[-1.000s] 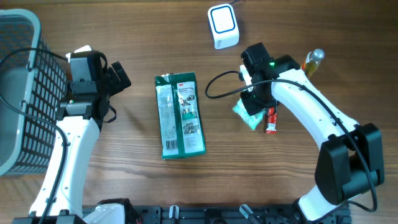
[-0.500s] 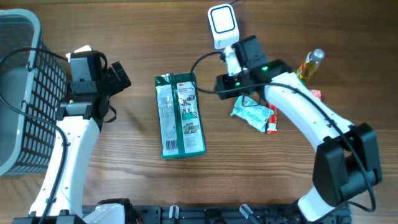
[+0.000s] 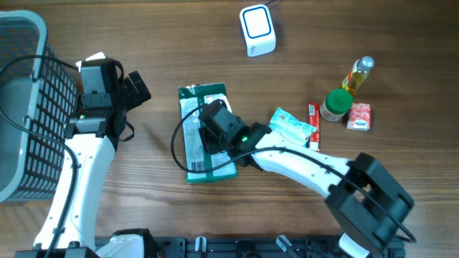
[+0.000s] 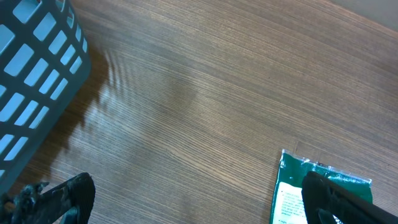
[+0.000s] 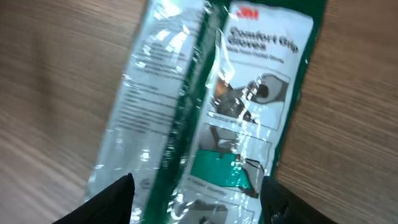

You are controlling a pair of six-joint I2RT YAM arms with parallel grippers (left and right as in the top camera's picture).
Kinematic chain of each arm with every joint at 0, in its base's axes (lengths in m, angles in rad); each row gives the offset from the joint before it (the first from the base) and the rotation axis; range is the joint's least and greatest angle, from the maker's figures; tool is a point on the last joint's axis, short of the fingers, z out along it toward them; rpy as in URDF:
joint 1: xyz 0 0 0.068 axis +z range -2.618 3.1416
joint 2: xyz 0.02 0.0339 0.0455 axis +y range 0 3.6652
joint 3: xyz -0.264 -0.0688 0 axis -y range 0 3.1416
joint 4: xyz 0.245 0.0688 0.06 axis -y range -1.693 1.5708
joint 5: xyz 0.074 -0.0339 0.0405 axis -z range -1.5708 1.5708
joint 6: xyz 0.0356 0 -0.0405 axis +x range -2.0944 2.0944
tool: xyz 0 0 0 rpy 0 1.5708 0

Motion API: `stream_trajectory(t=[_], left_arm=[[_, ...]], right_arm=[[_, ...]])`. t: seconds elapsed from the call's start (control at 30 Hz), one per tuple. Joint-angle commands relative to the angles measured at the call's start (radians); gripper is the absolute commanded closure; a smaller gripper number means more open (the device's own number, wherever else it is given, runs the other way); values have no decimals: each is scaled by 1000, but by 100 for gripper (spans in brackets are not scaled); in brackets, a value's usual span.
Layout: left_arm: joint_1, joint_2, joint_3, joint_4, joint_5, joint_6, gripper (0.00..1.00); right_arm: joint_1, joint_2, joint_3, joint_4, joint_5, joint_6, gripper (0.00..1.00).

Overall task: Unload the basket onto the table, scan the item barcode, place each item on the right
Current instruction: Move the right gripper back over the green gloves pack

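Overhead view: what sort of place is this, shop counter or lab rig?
Most likely a mock checkout set up on a lab bench, not a real shop. Cues: what looks like a white barcode scanner, a grey shopping basket, and retail goods such as a green glove pack lying loose on the wooden table.

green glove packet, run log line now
right fingers open above green plastic glove packet | left fingers open near grey mesh basket
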Motion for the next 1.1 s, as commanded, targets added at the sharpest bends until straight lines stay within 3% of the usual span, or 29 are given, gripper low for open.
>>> stream_trajectory(t=[0.0,1.07], left_arm=[[4,-5,9,2,-9,12,0],[4,-5,9,2,-9,13,0]], right_arm=[[2,75,-10,4,43,21,33],[-46,134,-18,3,146,42,15]])
